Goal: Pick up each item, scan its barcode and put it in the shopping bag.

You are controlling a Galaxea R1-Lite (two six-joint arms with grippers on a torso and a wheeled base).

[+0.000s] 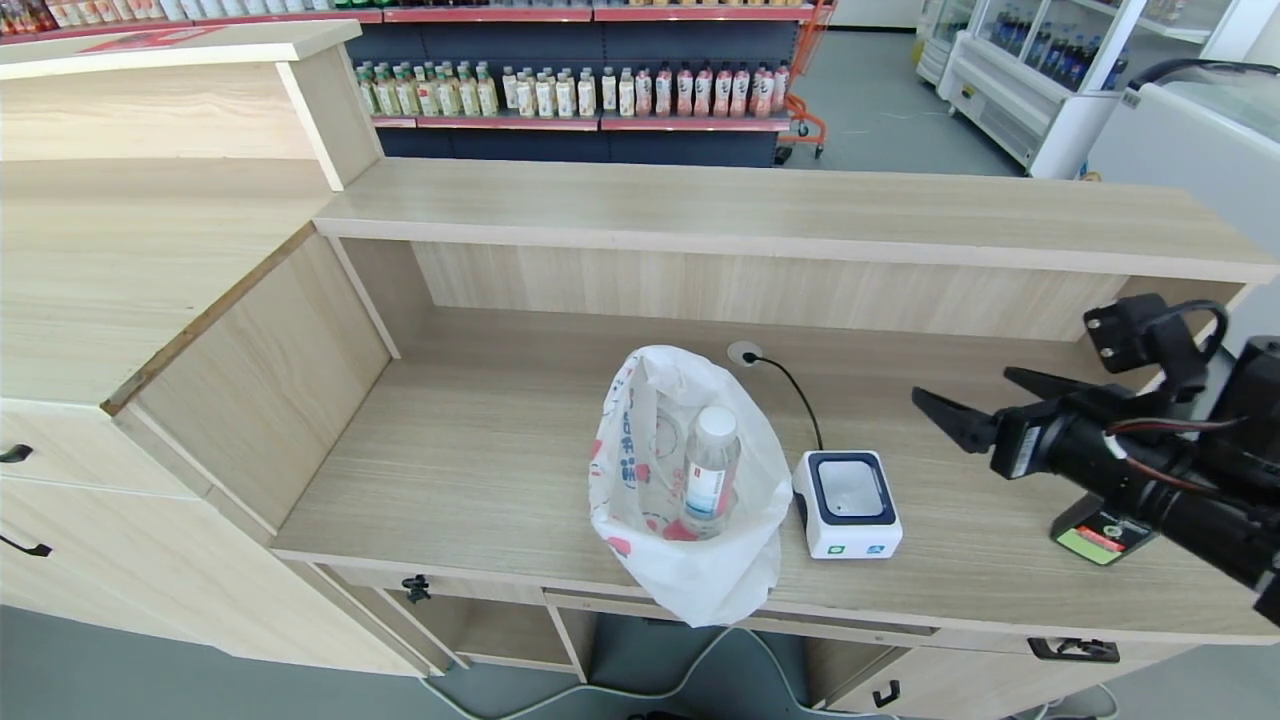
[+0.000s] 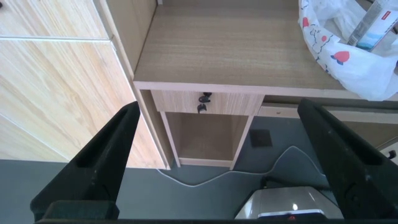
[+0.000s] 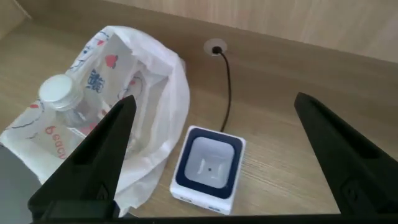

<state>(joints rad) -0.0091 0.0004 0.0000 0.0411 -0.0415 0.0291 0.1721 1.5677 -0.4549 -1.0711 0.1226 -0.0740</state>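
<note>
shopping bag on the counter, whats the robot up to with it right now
A clear bottle with a white cap stands in the shopping bag, next to the white scanner on the counter. The right gripper is open and empty, held above the counter right of the scanner. A small dark packet lies under that arm, partly hidden. The left gripper is open too, low before the counter's front.
</note>
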